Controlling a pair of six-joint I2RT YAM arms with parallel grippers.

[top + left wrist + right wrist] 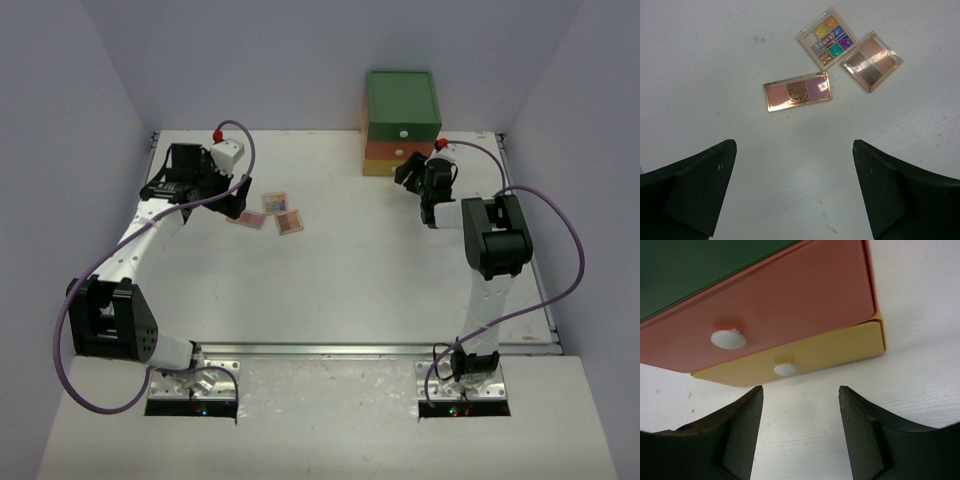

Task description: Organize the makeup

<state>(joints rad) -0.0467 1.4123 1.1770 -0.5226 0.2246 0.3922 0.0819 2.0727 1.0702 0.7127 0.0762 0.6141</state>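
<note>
Noting the state of play: the sorting has hardly begun, as far as we can judge; all three pieces of makeup lie loose on the counter (350, 290), none put away.

Makeup: pink palette (797, 91), long and flat, lies nearest the left arm; glitter palette (826, 38) sits beyond it; brown palette (871, 61) lies just beside the glitter one, corner to edge, seemingly touching; all three are on the left half of the counter, well apart from the drawer chest (402, 110); we see no bottles in any view.

Left pincer (794, 150): spread wide, nothing between its jaws; it hangs over bare counter just short of the pink palette.

Right pincer (800, 390): parted to a middling width, holding nothing; it faces the front of the chest at the far right, low, near the yellow drawer (815, 352) and its white knob (785, 369); it touches neither.

Chest: orange drawer (790, 305) and yellow drawer both look shut or close to it; we cannot tell for certain from this angle.

Left to do, in our judgement: open a drawer, carry each palette across, close up; that is nearly the whole job.
</note>
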